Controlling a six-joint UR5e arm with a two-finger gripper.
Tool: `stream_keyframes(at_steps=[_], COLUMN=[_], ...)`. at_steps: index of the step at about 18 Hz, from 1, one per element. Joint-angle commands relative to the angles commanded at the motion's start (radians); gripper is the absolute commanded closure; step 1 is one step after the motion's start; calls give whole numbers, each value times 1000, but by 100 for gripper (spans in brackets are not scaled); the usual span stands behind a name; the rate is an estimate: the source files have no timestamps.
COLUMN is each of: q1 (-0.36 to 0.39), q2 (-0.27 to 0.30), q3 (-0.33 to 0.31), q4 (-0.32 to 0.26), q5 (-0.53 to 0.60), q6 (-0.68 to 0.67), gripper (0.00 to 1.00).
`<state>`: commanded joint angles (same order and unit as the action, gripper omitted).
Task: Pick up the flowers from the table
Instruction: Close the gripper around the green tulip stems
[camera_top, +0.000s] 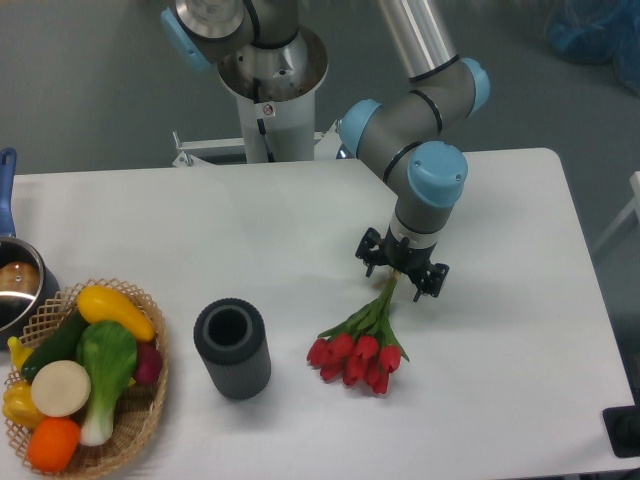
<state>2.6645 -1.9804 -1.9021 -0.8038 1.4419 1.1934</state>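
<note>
Jaws spread wide on the gripper (401, 268), straddling the stem end of the flowers (358, 348) but not clamped on anything, as far as can be made out. Red tulips lying flat on the table (500, 330), heads pointing toward the front edge, stems running up and back under the gripper. Dark grey cylinder (232, 349) standing upright just left of the blooms. Wicker basket (150, 400) of vegetables far left, pot (15, 285) at the edge behind it.

Bunch of red tulip flowers (358, 348), green stems pointing up-right, lying on the white table (300, 220)
</note>
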Motion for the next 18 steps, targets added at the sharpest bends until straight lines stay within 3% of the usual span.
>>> stream_keyframes(at_steps=[1,9,13,16,17,18], q1=[0,-2,-2,-2,-2,-2], q2=[0,-8,-9,-9,-9,-8], q3=[0,3,8,11,12,12], q4=[0,0,0,0,0,0], q5=[0,0,-2,-2,-3,-6], q6=[0,-3,-9,-9,-9,-9], gripper=[33,34,53,57,66,68])
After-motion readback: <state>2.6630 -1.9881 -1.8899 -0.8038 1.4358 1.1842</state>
